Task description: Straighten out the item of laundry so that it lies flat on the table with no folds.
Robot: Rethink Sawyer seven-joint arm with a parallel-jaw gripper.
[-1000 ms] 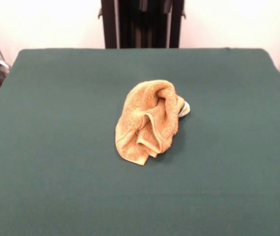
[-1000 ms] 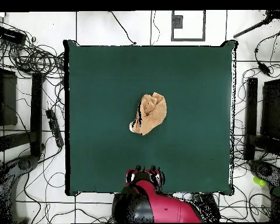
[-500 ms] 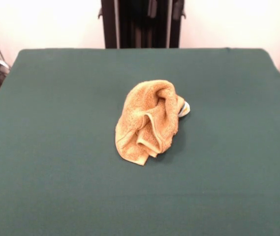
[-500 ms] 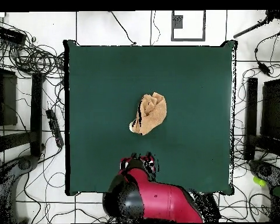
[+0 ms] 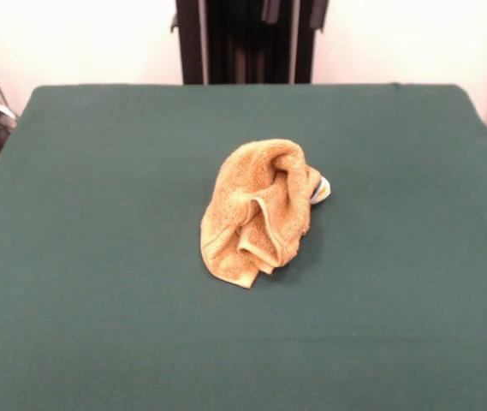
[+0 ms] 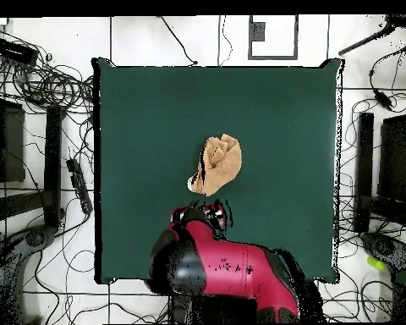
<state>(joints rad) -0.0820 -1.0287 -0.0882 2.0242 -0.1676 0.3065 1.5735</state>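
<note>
Reaching toward the crumpled towel (image 5: 260, 212) bunched near the middle of the green surface (image 5: 97, 257), best aiming the tool (image 6: 200, 217), opening impossible to tell from above, at one loose outer edge rather than the thick folded centre.

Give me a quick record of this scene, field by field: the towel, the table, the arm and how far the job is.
item: small golden-orange terry-cloth towel, bunched and folded over itself
tag: small white tag at the towel's edge
surface: dark green cloth-covered table, towel near its middle
arm: red and black robot arm over the table's edge, apart from the towel
gripper: fingers' state unclear
task state: towel not yet flat
</note>
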